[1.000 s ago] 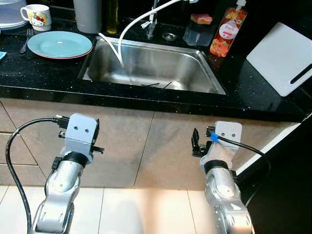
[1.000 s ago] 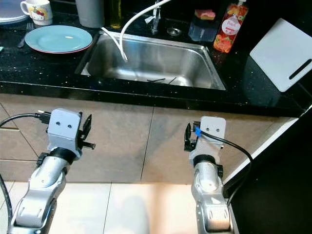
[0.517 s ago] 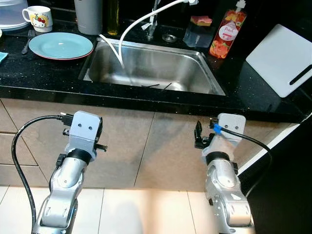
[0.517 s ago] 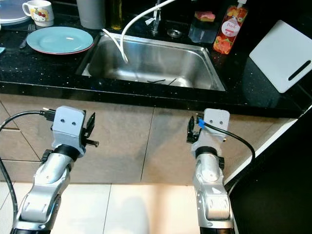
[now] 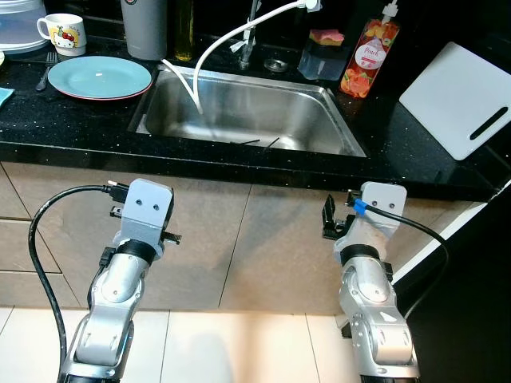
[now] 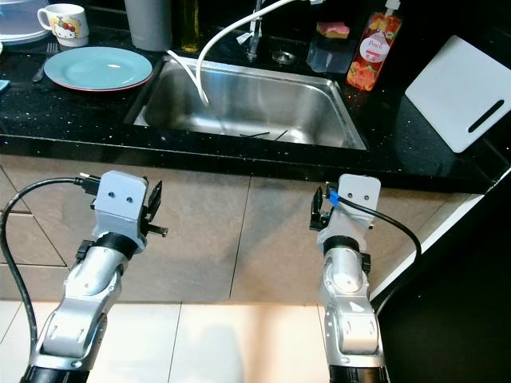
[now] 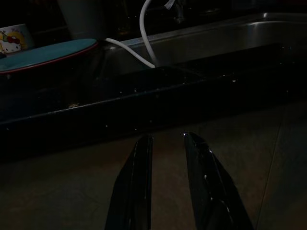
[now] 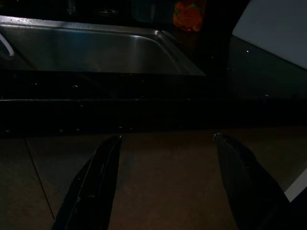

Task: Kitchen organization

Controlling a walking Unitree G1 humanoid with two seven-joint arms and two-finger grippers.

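A black counter (image 5: 72, 120) carries a teal plate (image 5: 100, 76), a fork (image 5: 44, 70) beside it and a cartoon mug (image 5: 60, 32) at the far left. The steel sink (image 5: 319, 108) has a white hose (image 5: 215, 44) hanging into it and thin dark utensils (image 5: 255, 142) on its floor. My left gripper (image 5: 168, 237) hangs below the counter edge in front of the cabinet, open by a narrow gap (image 7: 165, 139) and empty. Below the sink's right end, my right gripper (image 5: 329, 219) stands wide open (image 8: 167, 138) and also empty.
A white cutting board (image 5: 459, 100) lies on the counter at the right. Behind the sink stand a red soap bottle (image 5: 358, 60), a sponge holder (image 5: 319, 52), a grey canister (image 5: 144, 28) and an oil bottle (image 5: 184, 32). Beige cabinet fronts (image 5: 239, 239) face me.
Both arms have drifted a little to the right and slightly up below the counter edge. Nothing on the counter has moved.
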